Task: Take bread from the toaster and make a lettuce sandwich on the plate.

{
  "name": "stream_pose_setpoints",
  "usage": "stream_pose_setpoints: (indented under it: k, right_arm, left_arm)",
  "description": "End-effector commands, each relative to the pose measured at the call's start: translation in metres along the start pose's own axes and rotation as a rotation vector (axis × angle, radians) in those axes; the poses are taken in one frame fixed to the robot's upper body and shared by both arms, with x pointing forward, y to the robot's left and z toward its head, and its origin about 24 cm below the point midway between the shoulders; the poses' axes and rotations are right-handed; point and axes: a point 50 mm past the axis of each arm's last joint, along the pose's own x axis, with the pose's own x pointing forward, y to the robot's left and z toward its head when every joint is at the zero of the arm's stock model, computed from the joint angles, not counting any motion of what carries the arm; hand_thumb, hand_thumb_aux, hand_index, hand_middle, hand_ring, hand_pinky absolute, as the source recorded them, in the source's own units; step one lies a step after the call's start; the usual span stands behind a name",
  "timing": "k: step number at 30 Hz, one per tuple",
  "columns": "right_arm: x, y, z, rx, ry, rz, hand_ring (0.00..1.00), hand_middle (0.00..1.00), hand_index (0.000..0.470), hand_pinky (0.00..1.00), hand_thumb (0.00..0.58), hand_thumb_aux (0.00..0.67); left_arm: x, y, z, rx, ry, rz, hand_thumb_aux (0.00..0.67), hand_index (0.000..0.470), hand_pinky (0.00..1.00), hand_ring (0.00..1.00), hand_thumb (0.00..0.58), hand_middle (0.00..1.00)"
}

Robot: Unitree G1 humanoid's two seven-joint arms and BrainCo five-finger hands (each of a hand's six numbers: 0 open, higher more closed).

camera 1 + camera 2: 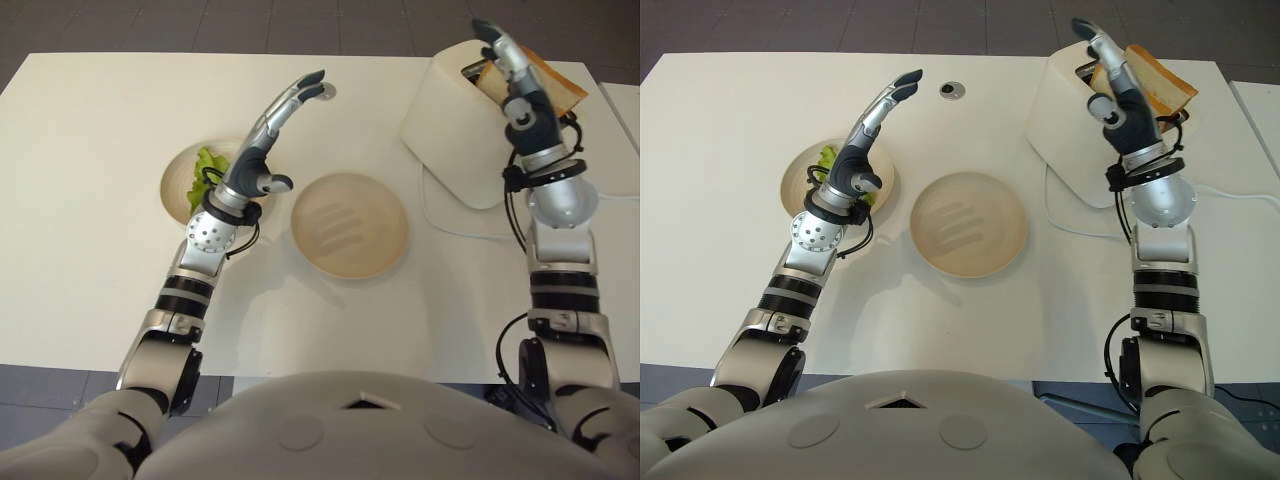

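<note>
A white toaster (445,115) stands at the back right of the table, with toasted bread (558,88) sticking up out of its slot. My right hand (518,80) is raised at the slot, fingers stretched out in the air above the bread, holding nothing. The round tan plate (350,225) lies in the middle of the table with nothing on it. Left of it a pale bowl (172,195) holds green lettuce (205,175). My left hand (265,135) hangs over the bowl's right side, fingers stretched forward and open.
A small round hole (953,91) sits in the white tabletop (90,150) behind the plate. The toaster's white cable (455,228) loops on the table between the toaster and my right arm. A second table's edge (625,110) shows at the far right.
</note>
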Motion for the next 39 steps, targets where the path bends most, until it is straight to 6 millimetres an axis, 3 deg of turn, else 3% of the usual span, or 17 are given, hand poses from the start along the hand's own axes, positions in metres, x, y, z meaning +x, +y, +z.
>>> stream_pose_setpoints:
  k: [1, 4, 8, 15, 17, 18, 19, 20, 21, 29, 33, 34, 35, 36, 39]
  right_arm:
    - [-0.001, -0.032, -0.015, -0.19, 0.097, -0.071, 0.0, 0.0, 0.0, 0.0, 0.0, 0.0]
    - [-0.013, -0.051, -0.045, -0.365, 0.27, -0.095, 0.0, 0.0, 0.0, 0.0, 0.0, 0.0]
    - [-0.028, -0.063, -0.076, -0.41, 0.442, -0.119, 0.0, 0.0, 0.0, 0.0, 0.0, 0.0]
    - [-0.03, -0.049, -0.089, -0.388, 0.473, -0.06, 0.0, 0.0, 0.0, 0.0, 0.0, 0.0]
    - [-0.029, -0.045, -0.089, -0.38, 0.461, -0.048, 0.0, 0.0, 0.057, 0.0, 0.132, 0.081]
    - [-0.028, -0.044, -0.088, -0.376, 0.452, -0.041, 0.0, 0.0, 0.188, 0.0, 0.371, 0.268]
    - [-0.028, -0.042, -0.087, -0.371, 0.444, -0.033, 0.0, 0.0, 0.275, 0.0, 0.48, 0.391]
    - [-0.027, -0.041, -0.087, -0.368, 0.439, -0.028, 0.0, 0.0, 0.359, 0.0, 0.548, 0.512]
    - [-0.027, -0.041, -0.087, -0.366, 0.436, -0.026, 0.0, 0.0, 0.47, 0.0, 0.58, 0.67]
    - [-0.027, -0.039, -0.086, -0.342, 0.421, -0.017, 0.0, 0.0, 0.47, 0.0, 0.58, 0.67]
    - [-0.02, -0.051, -0.075, -0.314, 0.351, -0.13, 0.0, 0.0, 0.47, 0.0, 0.58, 0.67]
    - [-0.018, -0.054, -0.072, -0.296, 0.326, -0.161, 0.22, 0.22, 0.47, 0.22, 0.58, 0.67]
    - [-0.016, -0.058, -0.066, -0.272, 0.284, -0.196, 0.72, 0.72, 0.47, 0.72, 0.58, 0.67]
    - [-0.013, -0.062, -0.06, -0.245, 0.241, -0.232, 1.0, 1.0, 0.47, 1.0, 0.58, 0.67]
    - [-0.008, -0.08, -0.037, -0.17, 0.105, -0.354, 1.0, 1.0, 0.47, 1.0, 0.58, 0.67]
  left_arm:
    - [-0.002, 0.0, -0.003, 0.007, 0.019, -0.009, 0.0, 0.0, 0.0, 0.0, 0.0, 0.0]
    - [-0.002, 0.0, -0.003, 0.013, 0.021, -0.012, 0.0, 0.0, 0.0, 0.0, 0.0, 0.0]
    - [-0.002, -0.001, -0.003, 0.016, 0.024, -0.015, 0.0, 0.0, 0.0, 0.0, 0.0, 0.0]
    - [-0.003, -0.002, -0.003, 0.024, 0.027, -0.023, 0.0, 0.0, 0.0, 0.0, 0.0, 0.0]
    - [-0.003, -0.002, -0.003, 0.024, 0.028, -0.023, 0.0, 0.0, 0.0, 0.0, 0.0, 0.0]
    - [-0.003, -0.002, -0.003, 0.025, 0.028, -0.023, 0.0, 0.0, 0.0, 0.0, 0.0, 0.0]
    - [-0.003, -0.002, -0.003, 0.025, 0.028, -0.024, 0.0, 0.0, 0.0, 0.0, 0.0, 0.0]
    - [-0.003, -0.003, -0.004, 0.025, 0.03, -0.024, 0.0, 0.0, 0.0, 0.0, 0.0, 0.0]
    - [-0.003, -0.003, -0.004, 0.026, 0.032, -0.025, 0.0, 0.0, 0.0, 0.0, 0.0, 0.0]
    - [-0.004, -0.004, -0.005, 0.032, 0.036, -0.032, 0.0, 0.0, 0.0, 0.0, 0.0, 0.0]
    - [-0.004, -0.002, -0.004, 0.039, 0.034, -0.025, 0.0, 0.0, 0.0, 0.0, 0.0, 0.0]
    - [-0.003, -0.001, -0.005, 0.052, 0.04, -0.024, 0.0, 0.0, 0.0, 0.0, 0.0, 0.0]
    - [-0.003, 0.002, -0.007, 0.094, 0.057, -0.031, 0.0, 0.0, 0.0, 0.0, 0.0, 0.0]
    - [-0.004, 0.006, -0.01, 0.145, 0.082, -0.039, 0.0, 0.0, 0.0, 0.0, 0.0, 0.0]
    - [-0.011, 0.027, -0.018, 0.291, 0.149, -0.069, 0.0, 0.0, 0.0, 0.0, 0.0, 0.0]
